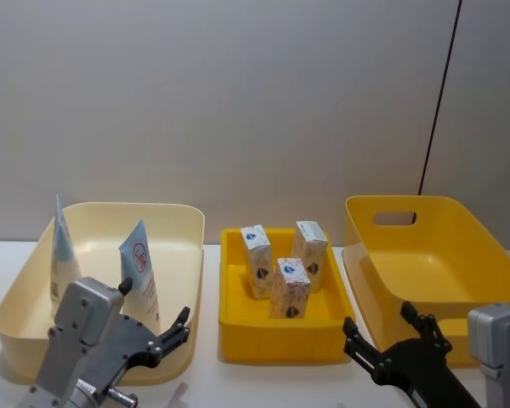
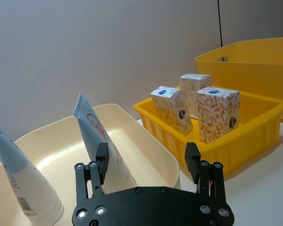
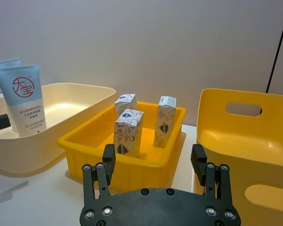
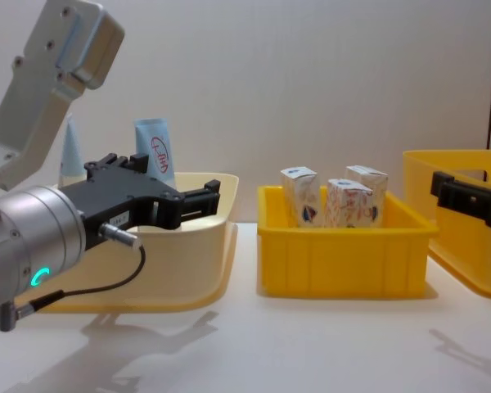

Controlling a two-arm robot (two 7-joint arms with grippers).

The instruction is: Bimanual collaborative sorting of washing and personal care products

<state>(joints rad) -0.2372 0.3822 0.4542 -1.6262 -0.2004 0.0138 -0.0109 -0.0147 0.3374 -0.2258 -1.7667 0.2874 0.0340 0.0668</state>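
Note:
Two pale-blue tubes [image 1: 65, 255] [image 1: 140, 272] with a red round logo stand upright in the cream bin [image 1: 197, 255] on the left. Three small white cartons [image 1: 256, 259] [image 1: 310, 246] [image 1: 291, 287] stand in the middle yellow bin [image 1: 280, 340]. My left gripper [image 1: 155, 302] hovers open and holds nothing at the cream bin's near right corner, just in front of the nearer tube [image 2: 92, 132]. Before the gap between the middle and right bins my right gripper [image 1: 378, 319] is open too, with nothing in it, facing the cartons [image 3: 128, 132].
A large deep yellow bin [image 1: 433, 255] with a handle slot stands at the right, with nothing in it. All three bins sit side by side on a white table [image 4: 245, 344] against a plain grey wall. Bare table lies in front of the bins.

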